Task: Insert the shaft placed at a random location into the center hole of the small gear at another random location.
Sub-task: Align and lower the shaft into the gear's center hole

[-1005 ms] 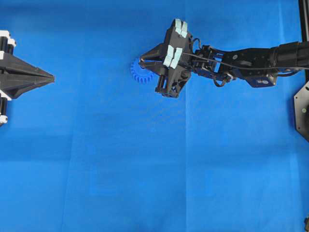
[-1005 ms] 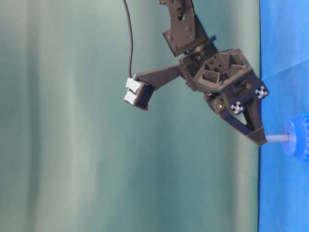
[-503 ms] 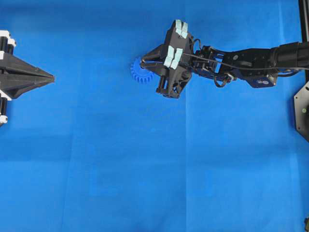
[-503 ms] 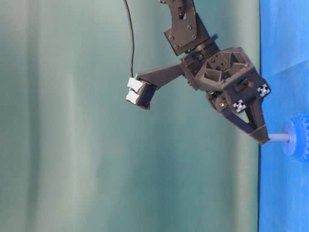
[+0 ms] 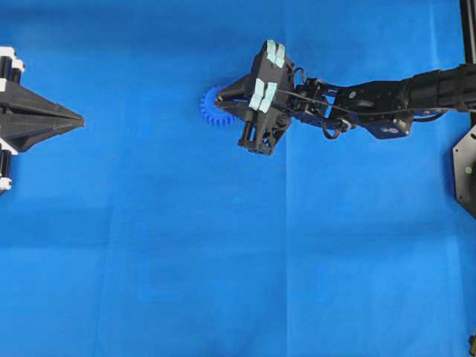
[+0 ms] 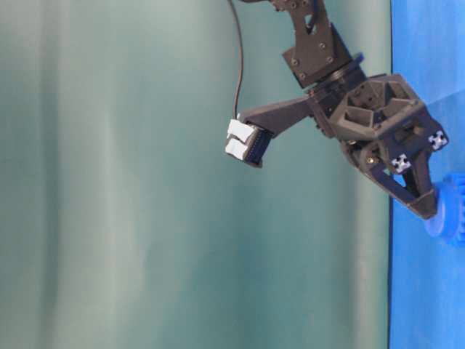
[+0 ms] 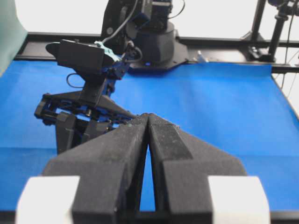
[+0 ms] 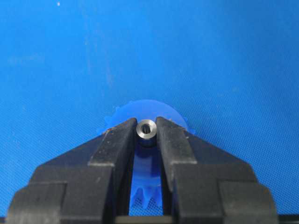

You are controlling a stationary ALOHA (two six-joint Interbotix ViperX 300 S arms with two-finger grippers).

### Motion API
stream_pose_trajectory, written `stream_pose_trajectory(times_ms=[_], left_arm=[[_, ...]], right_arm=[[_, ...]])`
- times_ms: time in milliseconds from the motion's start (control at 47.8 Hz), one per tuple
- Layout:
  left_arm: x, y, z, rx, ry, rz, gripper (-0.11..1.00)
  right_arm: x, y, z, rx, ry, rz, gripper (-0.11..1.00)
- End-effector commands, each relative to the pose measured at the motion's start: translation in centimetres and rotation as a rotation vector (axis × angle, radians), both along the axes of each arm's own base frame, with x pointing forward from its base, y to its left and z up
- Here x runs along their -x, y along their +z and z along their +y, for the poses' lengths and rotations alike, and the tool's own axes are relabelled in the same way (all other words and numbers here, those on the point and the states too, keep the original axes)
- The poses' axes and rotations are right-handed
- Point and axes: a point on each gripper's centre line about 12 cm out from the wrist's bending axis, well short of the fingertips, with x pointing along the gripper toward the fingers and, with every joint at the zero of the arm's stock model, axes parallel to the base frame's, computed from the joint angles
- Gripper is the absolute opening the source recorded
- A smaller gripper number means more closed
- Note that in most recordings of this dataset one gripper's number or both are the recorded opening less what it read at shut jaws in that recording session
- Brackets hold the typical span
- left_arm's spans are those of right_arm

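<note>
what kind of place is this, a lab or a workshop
Most likely a robotics lab bench: a plain blue mat, two black robot arms whose right gripper holds a shaft over a small gear, and a green backdrop.

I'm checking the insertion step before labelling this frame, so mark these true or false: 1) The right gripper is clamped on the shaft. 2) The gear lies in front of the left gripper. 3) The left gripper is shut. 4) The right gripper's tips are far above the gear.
1) True: the right gripper is closed on the shaft.
2) False: the small gear lies under the right gripper, well away from the left gripper.
3) True: its jaws meet with nothing between them.
4) False: in the table-level view the tips are down at the gear's hub.
</note>
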Motion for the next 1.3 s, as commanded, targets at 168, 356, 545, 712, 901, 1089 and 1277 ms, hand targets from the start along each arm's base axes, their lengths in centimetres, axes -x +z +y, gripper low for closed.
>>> stream_pose_trajectory(times_ms=[168, 356, 545, 712, 901, 1089, 1277], left_arm=[[-0.1, 0.4, 0.0, 0.003, -0.002, -0.011, 0.00], [-0.2, 0.4, 0.0, 0.003, -0.002, -0.009, 0.00], [-0.1, 0.4, 0.0, 0.003, -0.002, -0.012, 0.00], [-0.1, 0.4, 0.0, 0.003, -0.002, -0.011, 0.00], [-0.1, 0.4, 0.0, 0.003, -0.002, -0.011, 0.00], [-0.2, 0.4, 0.0, 0.003, -0.002, -0.009, 0.00], [-0.1, 0.5, 0.0, 0.003, -0.002, -0.012, 0.00]], right_arm=[[-0.4, 0.9, -0.2, 0.004, -0.006, -0.029, 0.03], [-0.3, 0.8, -0.1, 0.003, -0.003, -0.021, 0.03], [-0.3, 0.9, -0.1, 0.003, -0.004, -0.023, 0.06], [-0.4, 1.0, -0.2, 0.003, -0.004, -0.026, 0.39], [-0.4, 1.4, -0.2, 0.008, -0.002, -0.034, 0.89], [-0.4, 1.8, -0.2, 0.009, -0.003, -0.045, 0.91], [-0.3, 2.7, -0.2, 0.014, -0.002, -0.064, 0.91]])
